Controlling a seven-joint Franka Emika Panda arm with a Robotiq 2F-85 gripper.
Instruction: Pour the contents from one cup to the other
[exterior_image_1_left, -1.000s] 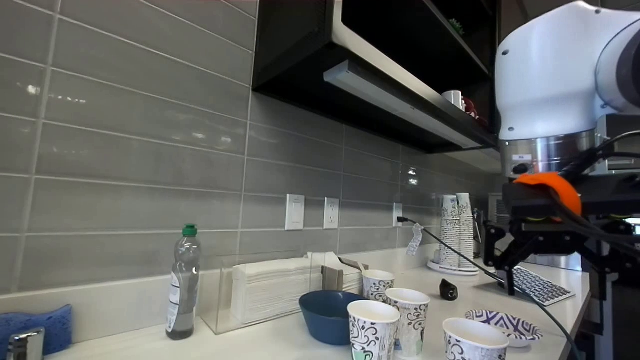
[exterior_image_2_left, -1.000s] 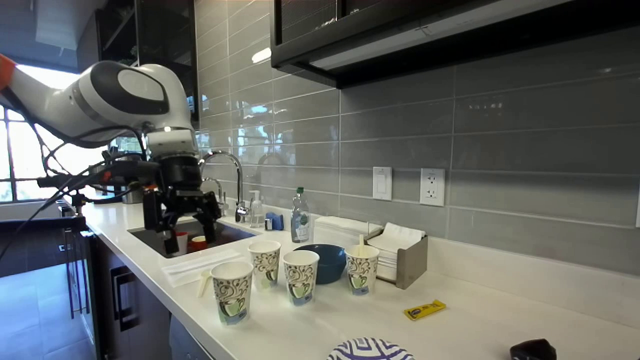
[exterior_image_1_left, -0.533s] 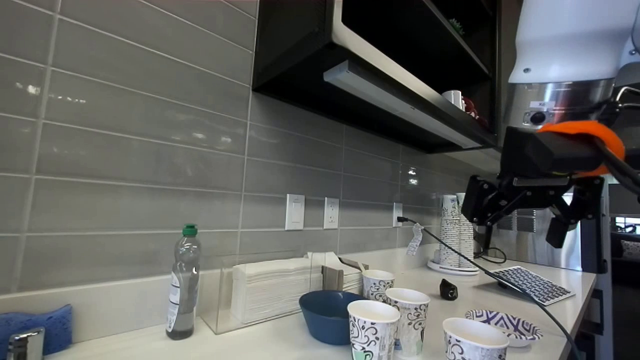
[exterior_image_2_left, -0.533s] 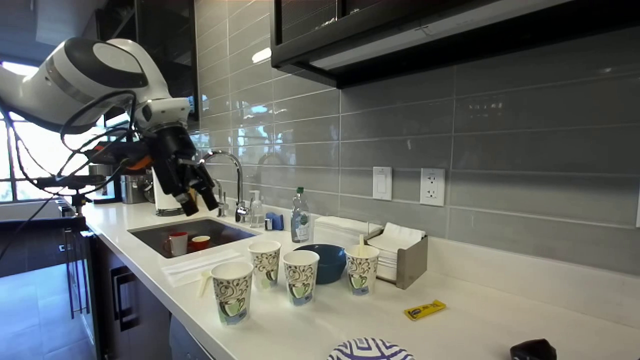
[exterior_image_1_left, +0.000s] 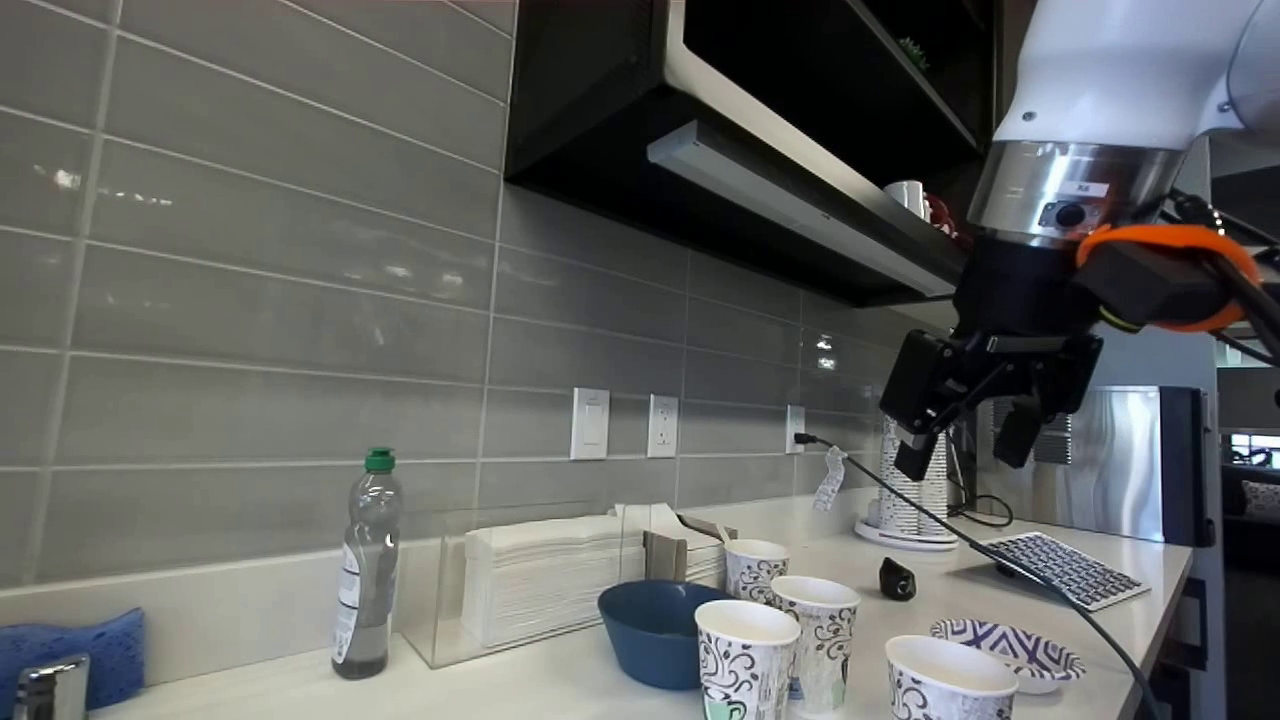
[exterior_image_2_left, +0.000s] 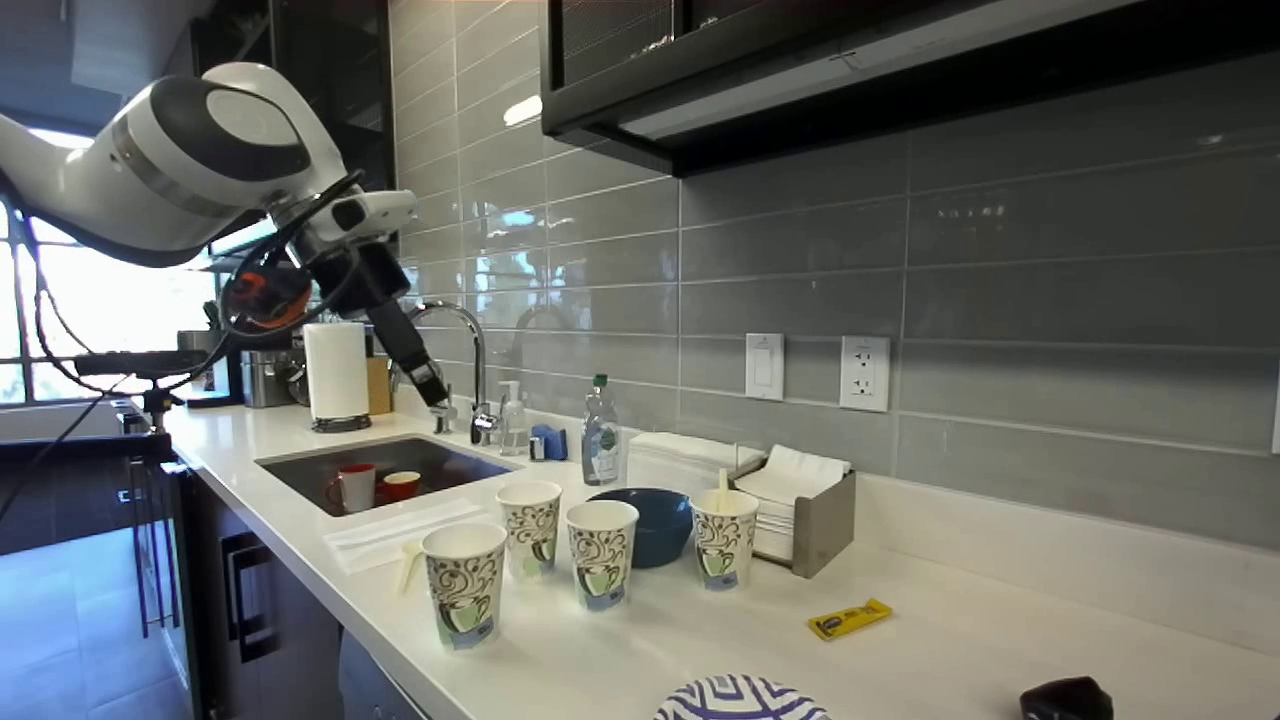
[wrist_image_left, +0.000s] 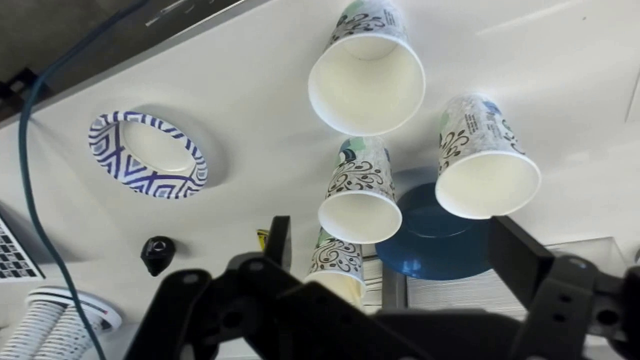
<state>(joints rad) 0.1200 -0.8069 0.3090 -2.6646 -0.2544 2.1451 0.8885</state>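
Observation:
Several white paper cups with a dark scroll pattern stand upright on the counter. In an exterior view one cup (exterior_image_2_left: 465, 585) is nearest the front edge, another cup (exterior_image_2_left: 530, 535) nearest the sink, and a third cup (exterior_image_2_left: 602, 560) right of that. Farther back, a cup (exterior_image_2_left: 724, 545) has a stick in it. Which two the task means I cannot tell, nor whether they hold anything. My gripper (exterior_image_1_left: 965, 452) is in the air, tilted, apart from every cup. In the wrist view the gripper (wrist_image_left: 392, 235) is open, fingers wide apart, holding nothing; cups and bowl show beyond it.
A blue bowl (exterior_image_2_left: 650, 525) sits close behind the cups, beside a napkin holder (exterior_image_2_left: 825, 525). A soap bottle (exterior_image_2_left: 601, 440) stands near the sink (exterior_image_2_left: 300, 485). A patterned paper plate (wrist_image_left: 150, 155) lies apart from the cups. A cable (exterior_image_1_left: 925, 510) crosses the counter; a cabinet (exterior_image_1_left: 800, 90) overhangs.
From pointing down over the sink, my gripper has risen and tilted, its fingers swinging toward the tiled wall. It stays open throughout. Cups and bowl have not moved.

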